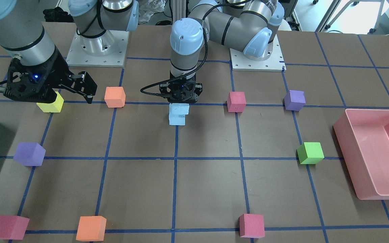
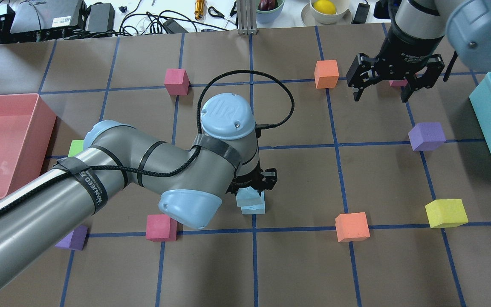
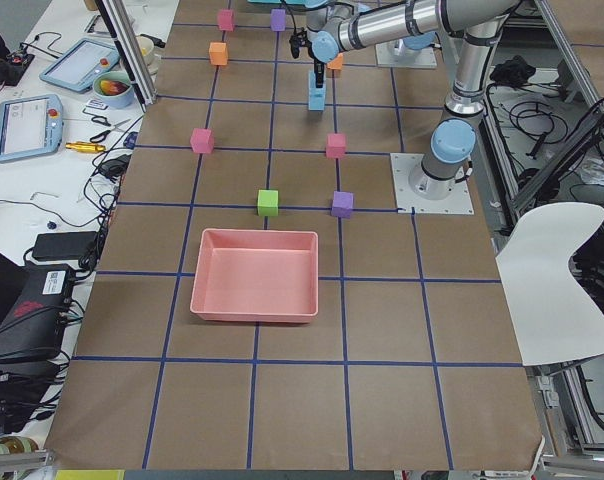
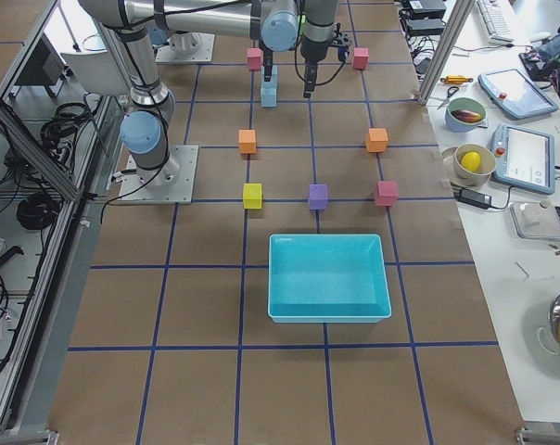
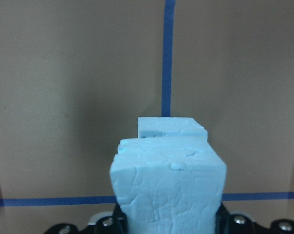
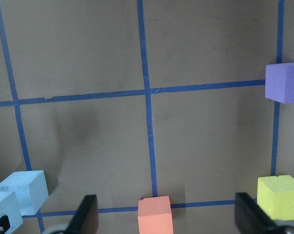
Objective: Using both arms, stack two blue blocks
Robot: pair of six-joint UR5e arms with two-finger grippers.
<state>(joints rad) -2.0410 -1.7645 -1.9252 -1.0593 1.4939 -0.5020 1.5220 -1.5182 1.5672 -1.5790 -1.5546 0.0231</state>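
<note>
My left gripper [image 1: 180,101] is shut on a pale blue block [image 1: 179,109] at the table's middle. It holds the block on or just above the second blue block [image 1: 177,120], slightly offset; I cannot tell whether they touch. The overhead view shows the held block [image 2: 246,196] over the lower one [image 2: 255,208]. In the left wrist view the held block [image 5: 169,187] fills the foreground and the lower block [image 5: 171,127] lies beyond it. My right gripper [image 2: 382,93] is open and empty, raised well to the side. Its wrist view shows both blue blocks [image 6: 23,190] at the lower left.
A pink bin [image 1: 344,135] stands at one table end and a teal bin [image 2: 490,128] at the other. Orange [image 1: 114,97], yellow [image 1: 51,105], red [image 1: 236,101], purple [image 1: 294,100] and green [image 1: 311,153] cubes lie scattered on the grid around the stack.
</note>
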